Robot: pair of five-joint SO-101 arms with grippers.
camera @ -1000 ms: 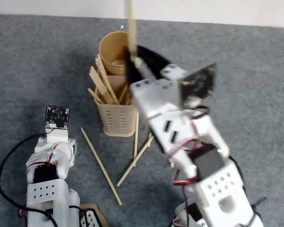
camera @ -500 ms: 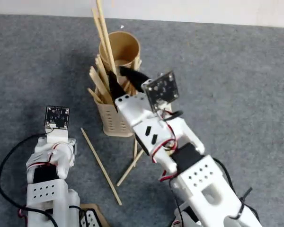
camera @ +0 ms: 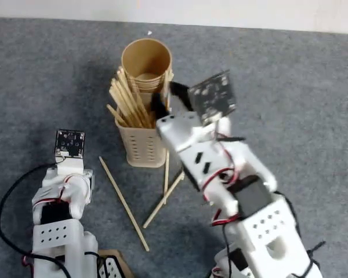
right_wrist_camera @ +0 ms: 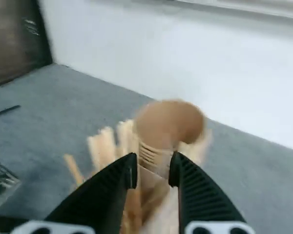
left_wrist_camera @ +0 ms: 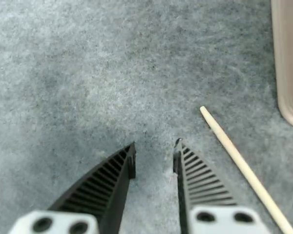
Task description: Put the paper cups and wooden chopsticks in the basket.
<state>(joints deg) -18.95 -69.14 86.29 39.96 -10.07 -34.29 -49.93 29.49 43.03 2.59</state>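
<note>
Left of the basket (camera: 144, 146) and nearer the robot, the left arm (camera: 61, 194) sits low over the grey bench (camera: 290, 87); its jaws are released, a gap between the tips, with nothing in them; just beside them a loose chopstick (left_wrist_camera: 241, 170) lies flat, its far end stopping short of the basket wall (left_wrist_camera: 288, 58); seen from above, that same stick (camera: 123, 204) runs slantwise away from the basket's front left corner. Inside the basket a stack of paper cups (camera: 146, 61) stands at the far end and a bundle of wooden chopsticks (camera: 127, 105) leans at the near end, so most of the job looks done. In front of the basket two more sticks (camera: 165, 198) lie crossed on the bench, touching each other, not yet collected. On the basket's right side the right arm (camera: 211, 156) leans over the rim; its jaws are parted and empty, pointed at the cups (right_wrist_camera: 167, 126). By my reckoning at least three sticks are left to gather.
</note>
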